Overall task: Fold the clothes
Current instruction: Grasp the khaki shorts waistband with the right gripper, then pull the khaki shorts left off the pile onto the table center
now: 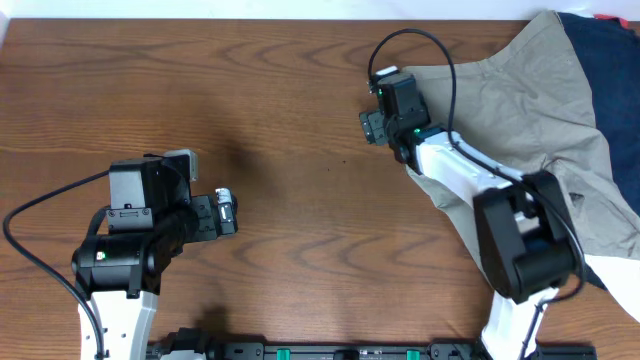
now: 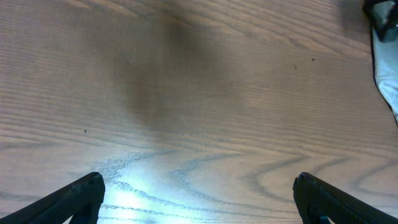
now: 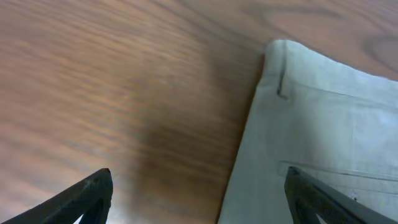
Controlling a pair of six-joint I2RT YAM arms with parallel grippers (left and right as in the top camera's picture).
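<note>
Fingers spread, the right gripper (image 1: 372, 108) hangs over the waistband corner (image 3: 277, 53) of the khaki cotton shorts (image 1: 520, 110) heaped at the brown wooden table's (image 1: 300, 120) far right corner, apparently poised to seize it, while the equally wide-spread left gripper (image 1: 228, 208) idles near the front left.

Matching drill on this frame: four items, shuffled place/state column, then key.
1. left gripper
2. right gripper
3. khaki shorts
4. navy garment

A. top right corner of the overhead view
B. open, above only the table
C. open, at the edge of the cloth
D. spread on the right side, beneath the right arm

Pairs: 1-B, 2-C, 3-D, 4-A
</note>
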